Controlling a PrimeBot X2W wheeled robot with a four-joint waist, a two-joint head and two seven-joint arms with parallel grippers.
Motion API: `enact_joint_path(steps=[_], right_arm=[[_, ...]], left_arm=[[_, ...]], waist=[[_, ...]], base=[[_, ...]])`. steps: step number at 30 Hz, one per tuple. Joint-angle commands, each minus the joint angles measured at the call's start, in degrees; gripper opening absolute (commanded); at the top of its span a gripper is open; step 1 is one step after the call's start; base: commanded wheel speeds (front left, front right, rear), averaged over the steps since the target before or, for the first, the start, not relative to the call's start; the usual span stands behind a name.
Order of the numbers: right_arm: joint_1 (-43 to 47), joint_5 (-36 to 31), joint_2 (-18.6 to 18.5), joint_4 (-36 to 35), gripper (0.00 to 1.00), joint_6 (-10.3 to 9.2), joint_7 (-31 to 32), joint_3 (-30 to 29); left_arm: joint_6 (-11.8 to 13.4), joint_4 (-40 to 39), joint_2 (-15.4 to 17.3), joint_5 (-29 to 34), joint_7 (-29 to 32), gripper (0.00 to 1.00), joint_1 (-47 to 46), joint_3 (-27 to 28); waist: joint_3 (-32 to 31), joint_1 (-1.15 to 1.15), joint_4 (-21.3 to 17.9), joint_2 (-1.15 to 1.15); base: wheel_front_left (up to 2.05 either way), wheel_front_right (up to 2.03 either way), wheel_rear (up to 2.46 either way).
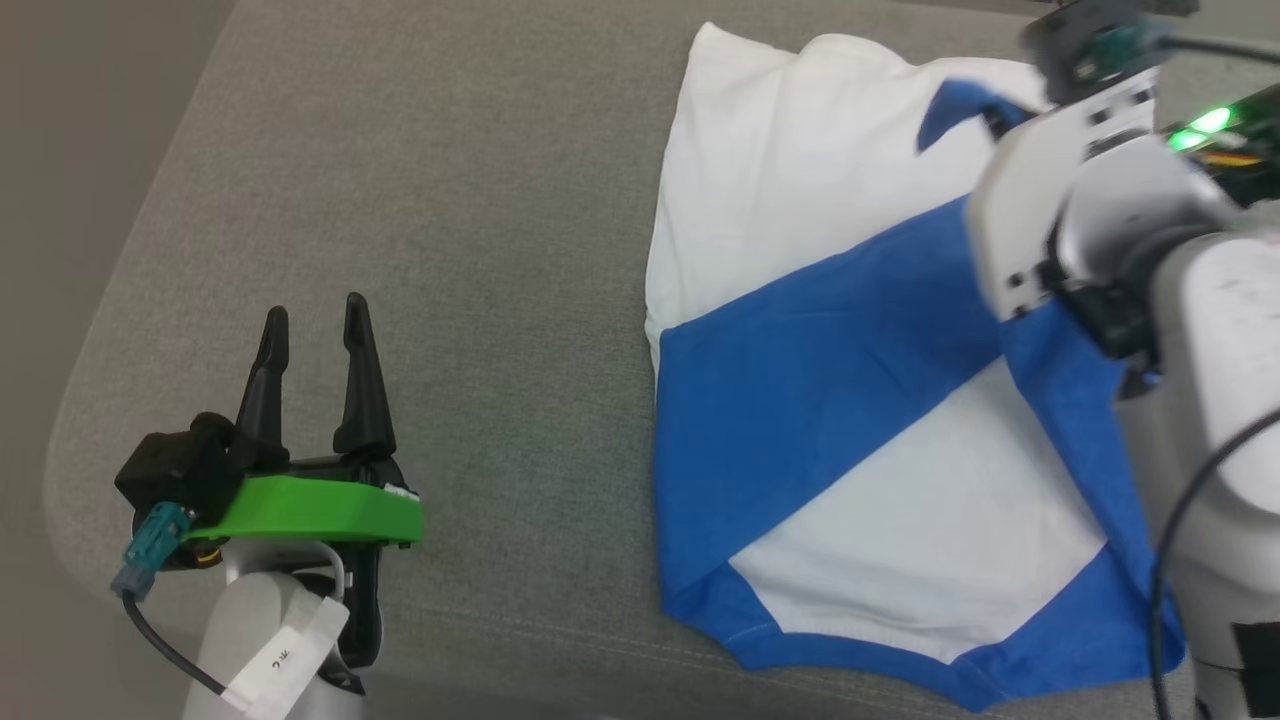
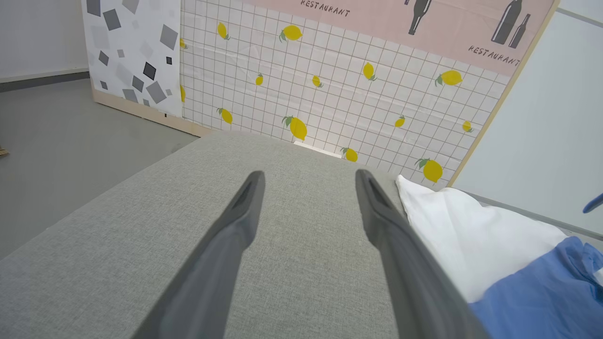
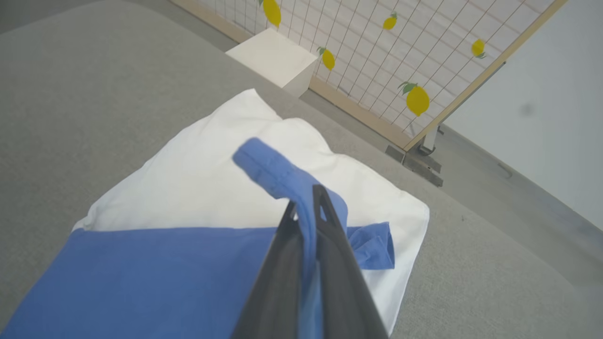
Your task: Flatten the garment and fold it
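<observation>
A broad grey woven-fabric worktop [image 1: 480, 200] with a rounded corner carries the garment [image 1: 800, 200], a soft white cotton shirt with royal-blue sleeves. It lies partly folded on the worktop's right part in the head view: a wide blue band crosses the white body on a slant, and more blue runs along the near hem and the right edge. Beyond the worktop, the left wrist view takes in a grey floor [image 2: 70, 132] and an upright white grid-patterned panel [image 2: 330, 94] printed with yellow lemons, and the right wrist view adds a small white block [image 3: 273, 56] at that panel's foot. The right end effector [image 3: 306, 202], at the garment's far right, has its dark fingers pressed together on a narrow blue strip of sleeve, which rises off the white cloth and curls over past the fingertips. The left end effector [image 1: 315, 308], fingers spread, hovers over bare worktop well to the garment's left; its wrist view shows the shirt's white corner past the finger on that view's right.
</observation>
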Motion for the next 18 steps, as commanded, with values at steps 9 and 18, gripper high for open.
enact_joint_path(steps=[9, 18], right_arm=[[-5.83, 0.8, 4.43, 15.2, 0.0, -0.09, -5.2, 8.15], [-12.45, -3.78, 7.27, 30.24, 0.0, -0.09, -8.66, 7.19]], left_arm=[[0.75, -0.37, -0.17, -1.75, -0.2, 1.0, -1.4, -1.27], [1.22, -0.62, -0.17, -3.52, -0.21, 1.0, -3.59, -3.62]], waist=[[4.47, 0.0, 3.58, 0.0], [8.15, 0.0, 6.65, 0.0]], base=[[0.0, 0.0, 0.0], [0.0, 0.0, 0.0]])
